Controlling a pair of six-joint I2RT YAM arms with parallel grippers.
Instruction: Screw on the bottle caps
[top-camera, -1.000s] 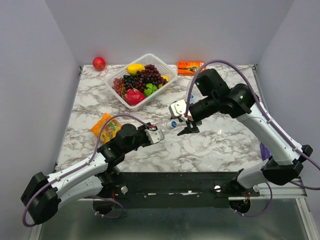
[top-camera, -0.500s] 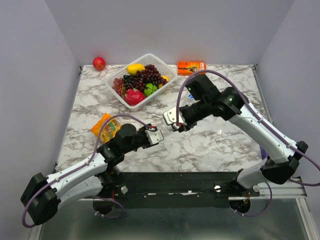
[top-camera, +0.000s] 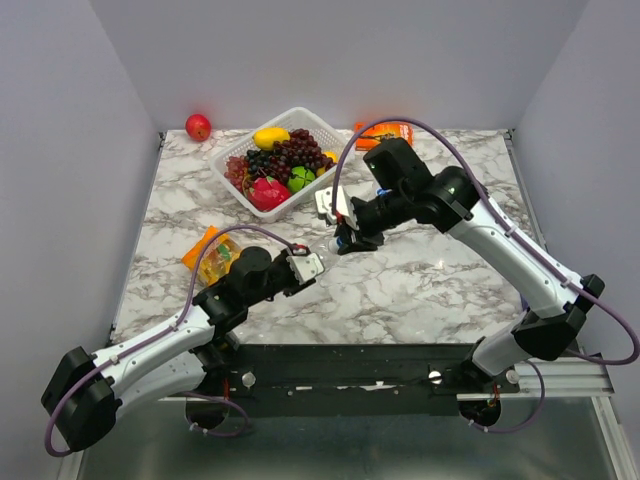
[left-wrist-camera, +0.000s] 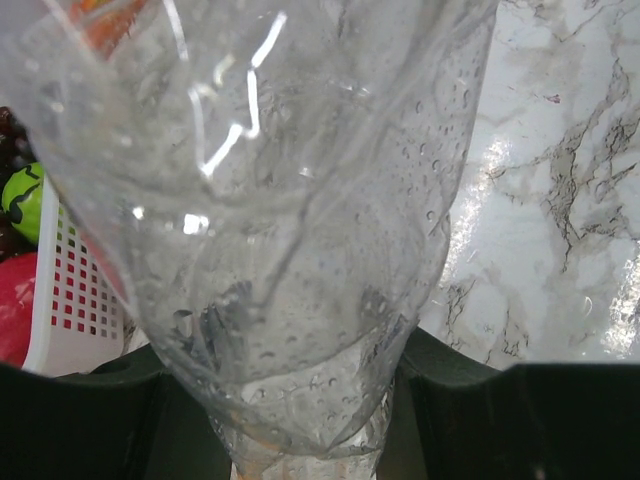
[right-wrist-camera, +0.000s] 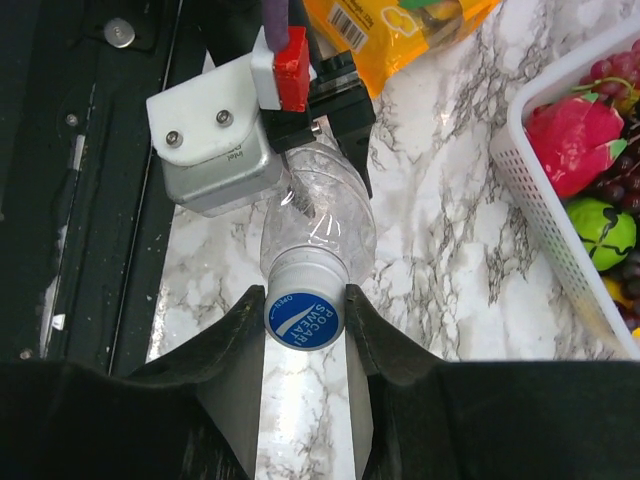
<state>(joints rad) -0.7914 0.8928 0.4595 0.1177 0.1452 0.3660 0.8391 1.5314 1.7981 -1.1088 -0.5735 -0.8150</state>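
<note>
A clear bottle (right-wrist-camera: 320, 215) is tilted cap end up above the table, and my left gripper (right-wrist-camera: 250, 130) is shut on its lower body. In the left wrist view the bottle (left-wrist-camera: 280, 230) fills the frame, wedged between the dark jaws of the left gripper (left-wrist-camera: 300, 410). A blue cap (right-wrist-camera: 305, 317) with white lettering sits on the bottle's neck. My right gripper (right-wrist-camera: 305, 320) is shut on this cap, one finger pressed against each side. From above, the left gripper (top-camera: 304, 266) and right gripper (top-camera: 342, 242) face each other near the table's middle, with the bottle (top-camera: 323, 255) between them.
A white basket (top-camera: 232, 150) of fruit stands at the back centre, and its edge (right-wrist-camera: 540, 210) shows in the right wrist view. A red apple (top-camera: 198, 127) lies at the back left, an orange packet (top-camera: 383, 133) at the back right. A yellow snack bag (top-camera: 212, 255) lies by the left arm.
My right gripper has moved left to the bottle's neck and closed on the cap. The left gripper has kept its hold on the bottle in place.
</note>
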